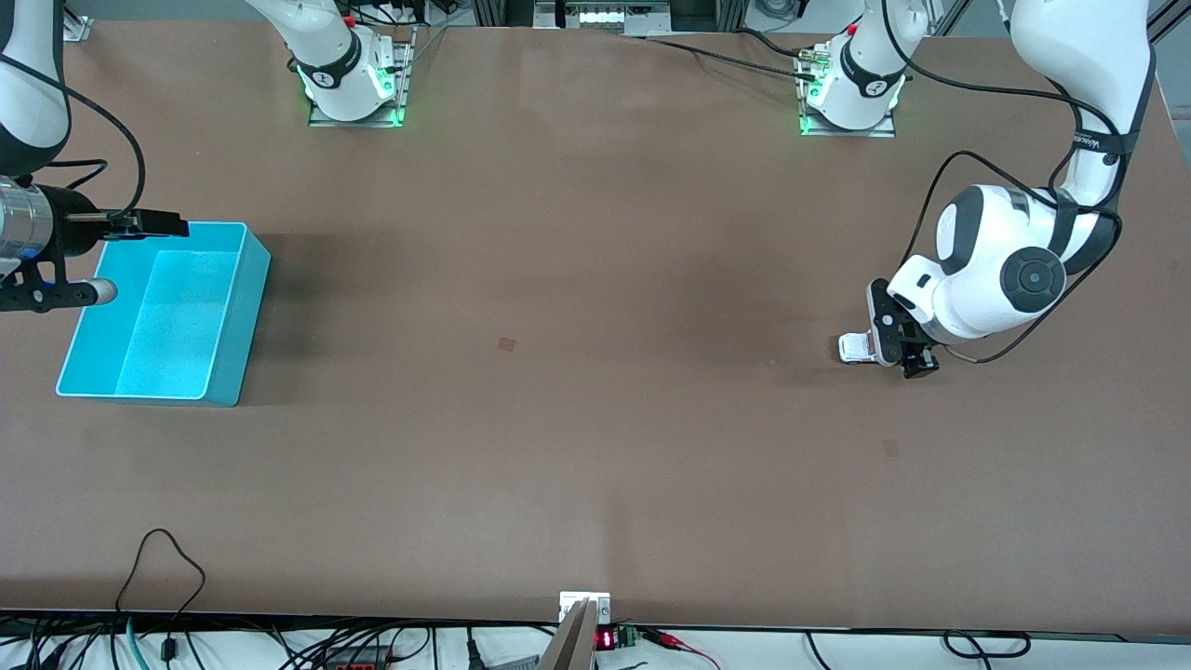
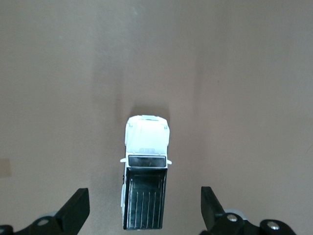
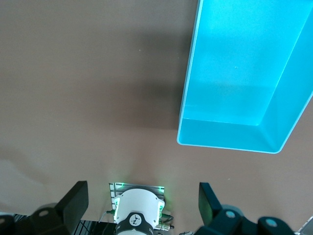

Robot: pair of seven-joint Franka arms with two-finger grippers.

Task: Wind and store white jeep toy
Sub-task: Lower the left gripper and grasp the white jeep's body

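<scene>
We find the white jeep toy upright on the brown table, toward the left arm's end. The left gripper hangs directly over it, fingers spread wide on either side of the roof, gripping nothing. The right gripper waits over the turquoise bin, wide open and empty-handed.

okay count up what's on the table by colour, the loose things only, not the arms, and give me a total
White with a black roof: 1, the white jeep toy, on the table under the left gripper, whose fingers are open.
Turquoise: 1, the bin, with nothing in it, at the right arm's end of the table, beside the open right gripper.
Total: 2
</scene>
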